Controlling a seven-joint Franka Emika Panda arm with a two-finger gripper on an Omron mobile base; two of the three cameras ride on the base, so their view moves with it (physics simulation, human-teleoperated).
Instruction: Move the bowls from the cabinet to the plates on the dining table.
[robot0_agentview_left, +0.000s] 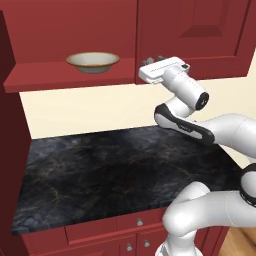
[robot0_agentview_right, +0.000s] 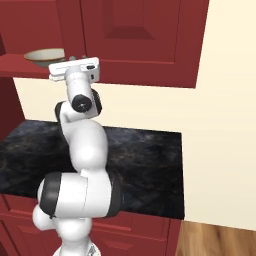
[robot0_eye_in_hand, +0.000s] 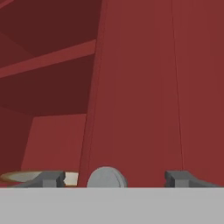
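One shallow bowl with a tan-gold rim and cream inside sits on the red shelf of the open left part of the cabinet. It also appears as the bowl from the right and as the bowl's rim at the lower left of the hand view. My gripper is up at shelf height just right of the bowl, facing the shut cabinet door. Its fingers stand wide apart, open, with the door's silver knob between them. The plates and the dining table are out of view.
A black marble counter runs under the cabinet, with red drawers and small knobs below its front edge. A tall red side panel closes the left end. A cream wall and wooden floor lie to the right.
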